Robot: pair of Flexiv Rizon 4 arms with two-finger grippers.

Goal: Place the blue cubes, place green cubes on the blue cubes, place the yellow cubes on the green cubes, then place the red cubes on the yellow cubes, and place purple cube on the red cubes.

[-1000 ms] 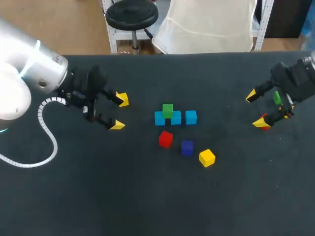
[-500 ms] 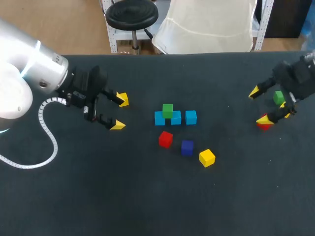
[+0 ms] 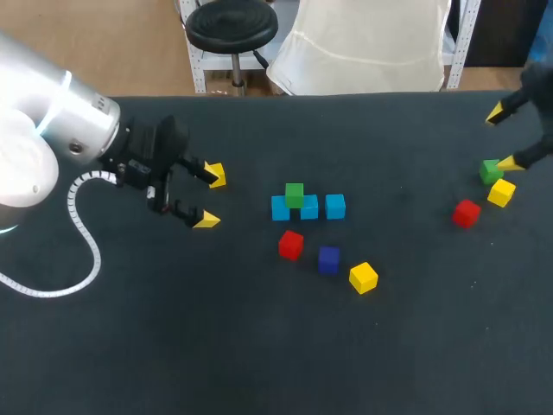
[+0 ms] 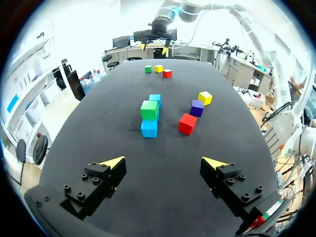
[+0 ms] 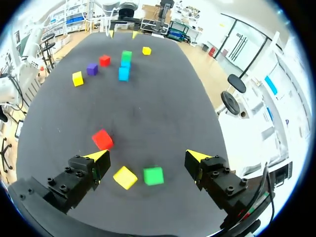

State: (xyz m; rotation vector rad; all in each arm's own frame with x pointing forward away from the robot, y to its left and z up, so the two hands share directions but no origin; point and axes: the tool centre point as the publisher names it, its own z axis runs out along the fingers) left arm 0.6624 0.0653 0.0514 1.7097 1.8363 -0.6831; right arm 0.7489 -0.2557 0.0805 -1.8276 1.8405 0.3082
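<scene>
Three blue cubes (image 3: pixel 308 208) sit in a row mid-table, with a green cube (image 3: pixel 294 194) stacked on them. In front lie a red cube (image 3: pixel 291 245), a purple cube (image 3: pixel 328 259) and a yellow cube (image 3: pixel 364 277). My left gripper (image 3: pixel 210 198) hangs open left of the row, which shows ahead of its fingers as a blue cube (image 4: pixel 149 128) under green (image 4: pixel 149 109). At the right lie a second green cube (image 3: pixel 491 171), yellow cube (image 3: pixel 501 192) and red cube (image 3: pixel 467 213). My right gripper (image 3: pixel 503 137) is open above them; the green cube (image 5: pixel 153 175) and yellow cube (image 5: pixel 125 177) lie beneath its gripper (image 5: pixel 147 156), untouched.
The black table (image 3: pixel 259 346) has wide bare room at the front and between the middle group and the right-hand cubes. The table's right edge is close behind the right arm.
My right gripper has drawn back towards the table's far right corner, uncovering the green, yellow and red cubes there. The left arm and the middle cubes have not moved.
</scene>
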